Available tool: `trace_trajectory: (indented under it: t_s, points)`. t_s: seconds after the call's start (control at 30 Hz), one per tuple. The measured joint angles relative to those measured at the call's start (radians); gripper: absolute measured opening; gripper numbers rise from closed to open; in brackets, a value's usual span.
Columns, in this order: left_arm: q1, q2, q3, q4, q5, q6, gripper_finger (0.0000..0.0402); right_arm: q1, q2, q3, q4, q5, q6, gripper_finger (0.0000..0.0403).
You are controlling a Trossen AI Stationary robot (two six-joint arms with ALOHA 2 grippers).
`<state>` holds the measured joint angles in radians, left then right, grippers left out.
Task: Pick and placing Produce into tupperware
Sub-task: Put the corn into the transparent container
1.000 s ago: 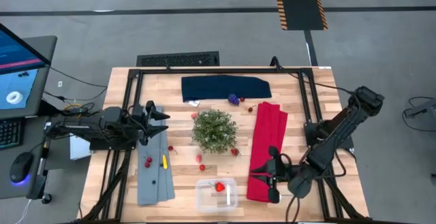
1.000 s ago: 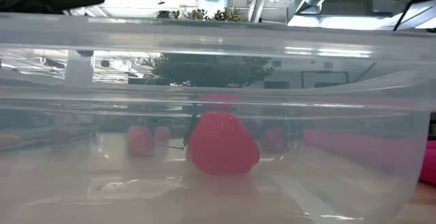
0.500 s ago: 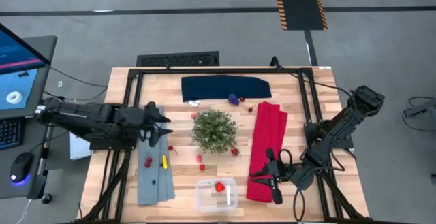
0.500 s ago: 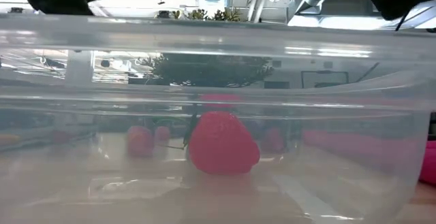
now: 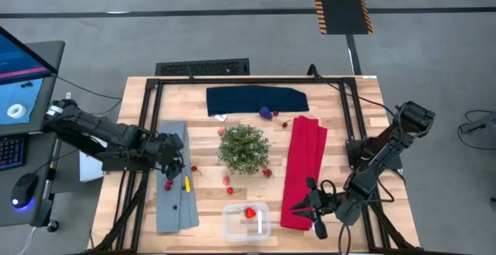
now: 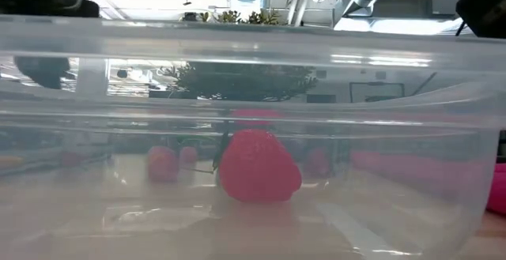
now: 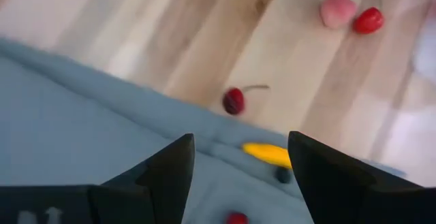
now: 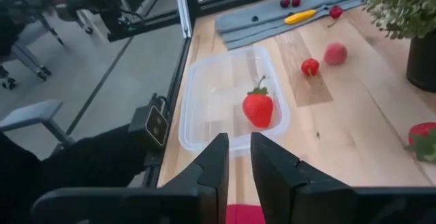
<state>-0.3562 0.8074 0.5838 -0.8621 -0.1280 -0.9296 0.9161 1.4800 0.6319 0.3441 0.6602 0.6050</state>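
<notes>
left end effector (image 5: 175, 167), fingers apart, hovers over the yellow piece (image 7: 267, 154) at 9 o'clock; next, descend and pinch it.

Small dark berries (image 5: 173, 206) on the grey cloth (image 5: 172, 208) too tiny to identify

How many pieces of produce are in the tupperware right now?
1: a single red strawberry sits inside the clear tupperware, near its middle. The remaining produce lies outside it, on the table and the grey cloth. Some of it shows through its walls.
</notes>
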Motion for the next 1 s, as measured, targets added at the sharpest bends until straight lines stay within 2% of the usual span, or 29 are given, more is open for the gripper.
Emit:
trace_trajectory:
  t_s: [0.2,0.37,0.77,1.0]
  points:
    - [-0.114,0.020,0.000,0.007,-0.001,-0.275,0.0229,-0.001,0.015,0.000,0.002,0.005,0.024,0.0086]
    - [-0.176,0.109,0.001,0.025,0.007,-0.441,0.0229,-0.002,0.015,0.000,0.002,0.022,0.018,0.0086]
    - [-0.210,0.375,0.001,0.254,0.071,-0.573,0.0229,0.007,0.015,0.000,0.001,0.022,0.015,0.0086]
    - [-0.210,0.458,0.001,0.275,0.079,-0.579,0.0229,0.023,0.015,0.000,0.007,0.022,0.015,0.0086]
